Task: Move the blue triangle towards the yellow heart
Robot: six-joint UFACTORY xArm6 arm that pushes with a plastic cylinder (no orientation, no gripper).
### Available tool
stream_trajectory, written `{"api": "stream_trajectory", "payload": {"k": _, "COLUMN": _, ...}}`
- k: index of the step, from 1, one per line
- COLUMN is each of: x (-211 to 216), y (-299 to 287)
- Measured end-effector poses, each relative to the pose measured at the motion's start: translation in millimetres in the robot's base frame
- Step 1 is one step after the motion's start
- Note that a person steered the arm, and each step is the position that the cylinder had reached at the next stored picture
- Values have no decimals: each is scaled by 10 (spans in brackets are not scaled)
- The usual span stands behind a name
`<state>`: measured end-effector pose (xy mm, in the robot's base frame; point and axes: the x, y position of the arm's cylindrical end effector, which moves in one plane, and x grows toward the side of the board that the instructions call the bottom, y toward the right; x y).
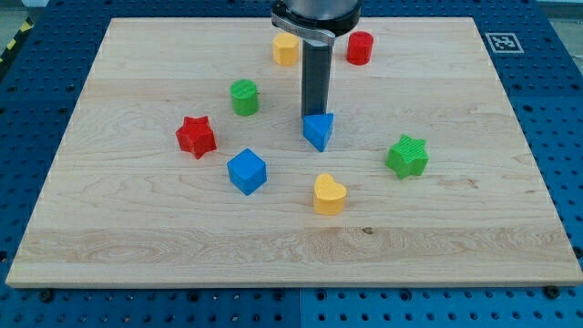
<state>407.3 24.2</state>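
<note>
Tip: my tip stands at the far edge of the blue triangle, touching or almost touching it; a bare rod, with nothing to open or close.
Blue triangle: near the board's middle, one corner pointing to the near side, its flat edge far, under the rod.
Yellow heart: near side of the triangle, slightly right, apart from it.
Blue cube: left of the heart.
Red star: further left.
Green cylinder: far left of the triangle.
Green star: right.
Yellow block, red block: far side, flanking the rod.
Surface: wooden board.
</note>
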Motion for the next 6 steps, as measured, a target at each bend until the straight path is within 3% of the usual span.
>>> {"api": "stream_trajectory", "payload": {"k": 6, "x": 258, "y": 90}}
